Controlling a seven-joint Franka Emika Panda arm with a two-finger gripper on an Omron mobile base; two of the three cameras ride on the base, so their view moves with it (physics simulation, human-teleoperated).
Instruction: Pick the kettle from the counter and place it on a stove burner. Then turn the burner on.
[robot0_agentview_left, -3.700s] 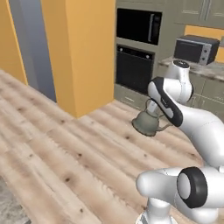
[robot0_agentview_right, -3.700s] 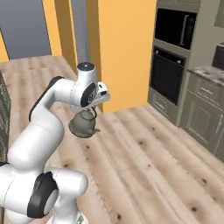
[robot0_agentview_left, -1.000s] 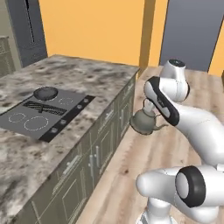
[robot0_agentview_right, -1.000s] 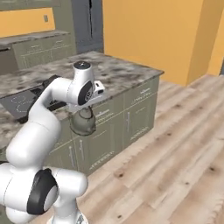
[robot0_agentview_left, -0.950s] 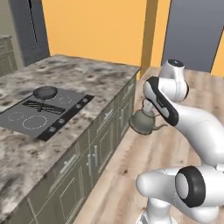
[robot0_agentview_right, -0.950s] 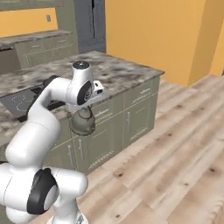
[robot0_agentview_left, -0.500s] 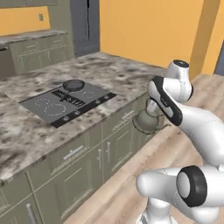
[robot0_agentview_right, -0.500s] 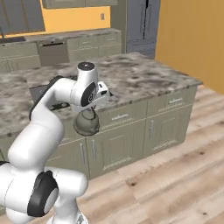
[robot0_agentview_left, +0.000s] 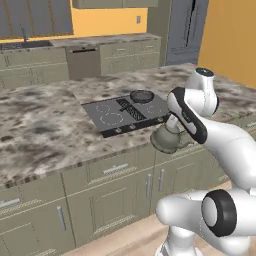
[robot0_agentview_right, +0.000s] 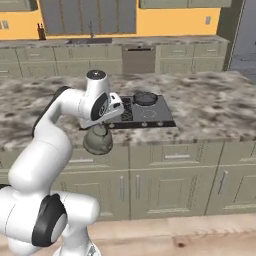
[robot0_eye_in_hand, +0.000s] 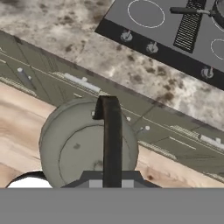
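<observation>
kettle (robot0_agentview_left: 166, 138): hangs under the claw (robot0_eye_in_hand: 112, 173), off the bench (robot0_agentview_left: 45, 130) edge
claw: pinching the kettle's handle
cooktop (robot0_agentview_left: 127, 112): ahead now; a second ago farther left
burner (robot0_eye_in_hand: 145, 12): free, within approach; placing comes next

kettle (robot0_agentview_left: 166, 139): upper part and handle sit behind the arm in the left base view, spout can't be made out
frying pan (robot0_eye_in_hand: 220, 9): cut off at the hand view's right edge
knobs (robot0_agentview_right: 151, 123): too tiny to read any setting
</observation>
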